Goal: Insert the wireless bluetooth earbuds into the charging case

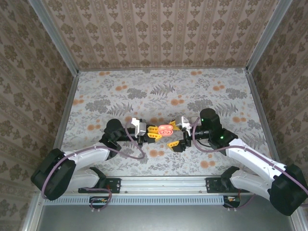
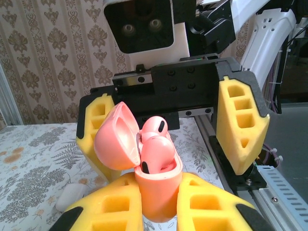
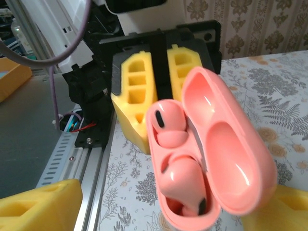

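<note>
left fingers (image 2: pixel 113 207) clench the base of the pink case (image 2: pixel 158 190) and hold it upright above the tabletop (image 2: pixel 33 163). right fingers (image 2: pixel 240 120) stand spread wide on either side of it, not touching. from above, the case (image 1: pixel 167 128) is just a small pink blob. the right wrist view looks inside: lid (image 3: pixel 231 144) swung open, two glossy pink earbuds (image 3: pixel 168 120) in it, one sitting higher, each with a dark spot.

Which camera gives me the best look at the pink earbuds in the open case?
Right wrist: it looks into the open charging case, with both pink earbuds visible inside. Left wrist sees them from the side, beside the lid. Top external gives the charging case as a small pink shape, earbuds indistinct.
</note>
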